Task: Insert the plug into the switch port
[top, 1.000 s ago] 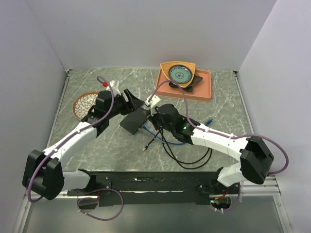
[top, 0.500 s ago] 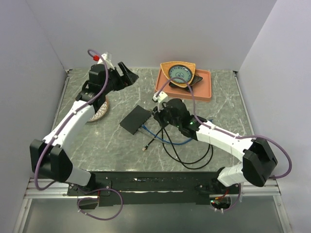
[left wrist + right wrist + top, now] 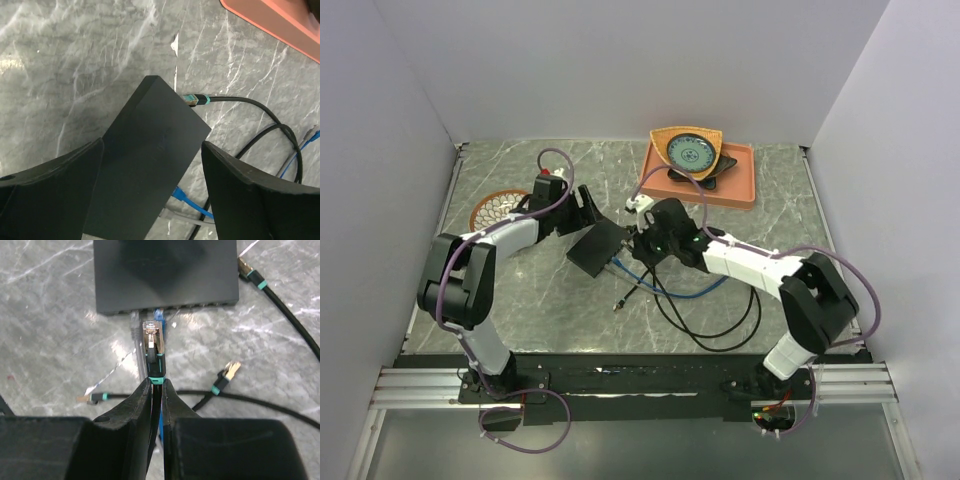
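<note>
The flat black switch box [image 3: 598, 248] lies mid-table. In the left wrist view it [image 3: 150, 155] sits between my open left gripper's [image 3: 152, 200] fingers [image 3: 50, 195], which straddle it without clearly touching. My left gripper [image 3: 588, 212] is at the box's far left end. My right gripper [image 3: 156, 382] is shut on a black cable just behind its teal-banded plug [image 3: 153, 347]. The plug points at the box's port edge [image 3: 200, 305] and stops just short of it. A grey plug [image 3: 134, 330] and a blue plug [image 3: 159, 315] sit in neighbouring ports.
Loose black cables [image 3: 710, 320] with gold-tipped plugs [image 3: 226, 374] lie in front of the box. An orange tray [image 3: 740, 185] holding a basket stands at the back. A round woven dish [image 3: 492, 210] lies at the left. A spare plug [image 3: 192, 99] rests by the box's far corner.
My left arm has swung down from high at the back left to the box, its open fingers now around it. My right gripper has stayed at the port edge with the plug.
</note>
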Tool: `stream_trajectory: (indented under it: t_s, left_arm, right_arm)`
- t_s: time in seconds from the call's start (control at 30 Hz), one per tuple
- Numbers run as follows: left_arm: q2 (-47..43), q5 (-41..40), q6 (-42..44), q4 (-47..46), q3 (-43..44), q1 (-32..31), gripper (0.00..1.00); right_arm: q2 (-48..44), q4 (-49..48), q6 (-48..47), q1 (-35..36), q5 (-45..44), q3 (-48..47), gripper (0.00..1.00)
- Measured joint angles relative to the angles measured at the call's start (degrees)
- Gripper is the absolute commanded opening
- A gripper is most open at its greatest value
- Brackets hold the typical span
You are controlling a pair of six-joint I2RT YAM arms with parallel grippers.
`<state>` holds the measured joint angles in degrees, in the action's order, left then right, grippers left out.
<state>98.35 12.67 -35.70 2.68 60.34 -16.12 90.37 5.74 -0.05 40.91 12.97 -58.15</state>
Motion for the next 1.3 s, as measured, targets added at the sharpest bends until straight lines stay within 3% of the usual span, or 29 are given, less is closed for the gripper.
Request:
stream_trajectory:
  t_s: [0.83,1.3]
  left_arm:
    - [8.35,4.0,4.07,-6.45,0.0,1.05,0.74]
    - [8.55,7.08,4.83,-6.69,0.0,1.16,0.72]
  right_arm:
    - [15.93,0.42,1.68,-1.68,1.53,-7.52,0.0]
    - [18.6,2.05,1.68,-1.9,1.81,-7.58,0.0]
